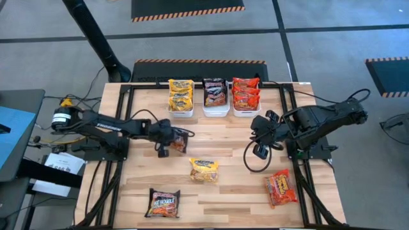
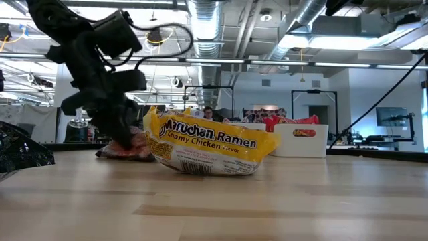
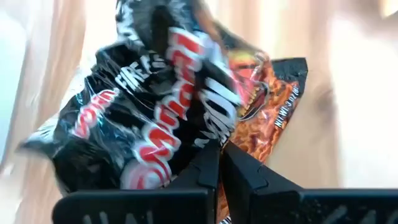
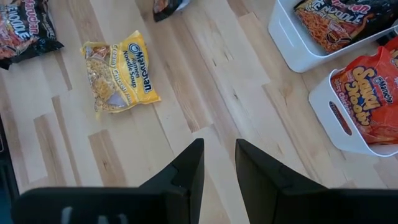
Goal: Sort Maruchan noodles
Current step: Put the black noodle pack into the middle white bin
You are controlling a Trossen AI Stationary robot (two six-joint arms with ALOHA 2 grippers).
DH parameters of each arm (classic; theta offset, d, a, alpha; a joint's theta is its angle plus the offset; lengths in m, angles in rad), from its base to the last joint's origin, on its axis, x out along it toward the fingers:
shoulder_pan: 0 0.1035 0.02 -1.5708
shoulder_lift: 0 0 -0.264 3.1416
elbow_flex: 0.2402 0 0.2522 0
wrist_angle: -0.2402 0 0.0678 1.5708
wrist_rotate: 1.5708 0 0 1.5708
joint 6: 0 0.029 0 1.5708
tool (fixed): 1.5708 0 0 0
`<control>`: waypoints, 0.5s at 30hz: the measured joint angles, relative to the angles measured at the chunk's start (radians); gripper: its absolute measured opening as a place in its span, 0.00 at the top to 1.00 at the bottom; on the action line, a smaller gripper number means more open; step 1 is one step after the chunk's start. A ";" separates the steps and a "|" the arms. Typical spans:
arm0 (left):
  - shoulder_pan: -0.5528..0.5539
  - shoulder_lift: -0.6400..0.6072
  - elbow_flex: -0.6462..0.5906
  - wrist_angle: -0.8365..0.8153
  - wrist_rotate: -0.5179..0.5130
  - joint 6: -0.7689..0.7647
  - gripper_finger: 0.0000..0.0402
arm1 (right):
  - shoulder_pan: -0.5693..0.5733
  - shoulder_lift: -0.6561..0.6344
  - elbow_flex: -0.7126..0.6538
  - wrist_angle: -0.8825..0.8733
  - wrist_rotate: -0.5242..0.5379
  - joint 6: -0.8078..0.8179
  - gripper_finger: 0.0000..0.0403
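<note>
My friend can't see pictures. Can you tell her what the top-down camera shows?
The left end effector is shut on a dark crinkly plastic ramen packet mid-table. Loose yellow, black and red packets lie nearer the front, three white plastic bins of sorted packets stand behind, and the right end effector hovers empty.

Light wooden table (image 1: 217, 191). Three white bins (image 1: 215, 108) side by side at far edge, holding packets. Lying directly on wood: yellow packet (image 1: 204, 170) centre, black packet (image 1: 163, 203) near-left, red packet (image 1: 281, 188) near-right.
</note>
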 joint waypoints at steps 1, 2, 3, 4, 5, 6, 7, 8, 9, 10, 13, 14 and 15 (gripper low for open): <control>-0.012 0.000 0.000 0.026 0.001 -0.004 1.00 | 0.000 0.000 0.000 0.000 -0.001 0.000 0.71; -0.022 0.000 0.000 0.053 0.000 -0.007 1.00 | 0.000 0.000 0.000 0.000 -0.001 0.000 0.71; -0.033 0.000 0.000 0.078 0.000 -0.008 1.00 | 0.000 0.000 0.000 0.000 -0.002 0.000 0.71; -0.042 0.000 0.000 0.096 -0.001 -0.008 1.00 | 0.000 0.000 0.000 0.000 -0.002 0.001 0.71; -0.050 0.000 0.000 0.116 -0.003 -0.008 1.00 | 0.000 0.000 0.000 0.000 -0.002 0.002 0.71; -0.056 0.000 0.000 0.137 -0.004 -0.012 1.00 | 0.000 0.000 0.000 0.000 -0.002 0.003 0.71; -0.061 0.000 0.000 0.161 -0.005 -0.016 1.00 | 0.000 0.000 0.000 0.000 -0.002 0.002 0.71; -0.065 0.000 0.000 0.185 -0.004 -0.017 1.00 | 0.000 0.000 0.000 0.000 -0.003 0.002 0.71; -0.069 -0.001 0.001 0.206 -0.004 -0.018 1.00 | 0.000 0.000 0.000 0.000 -0.004 0.002 0.71; -0.072 -0.001 0.001 0.227 -0.005 -0.018 1.00 | 0.000 0.000 0.000 0.000 -0.004 0.002 0.71; -0.076 -0.001 0.001 0.285 -0.008 -0.018 1.00 | 0.000 0.000 0.000 0.010 -0.004 0.002 0.71; -0.077 -0.002 0.002 0.303 -0.008 -0.018 1.00 | 0.000 0.000 0.000 0.020 -0.004 0.003 0.71; -0.077 -0.002 0.002 0.320 -0.008 -0.018 1.00 | 0.000 0.000 0.000 0.039 -0.004 0.008 0.71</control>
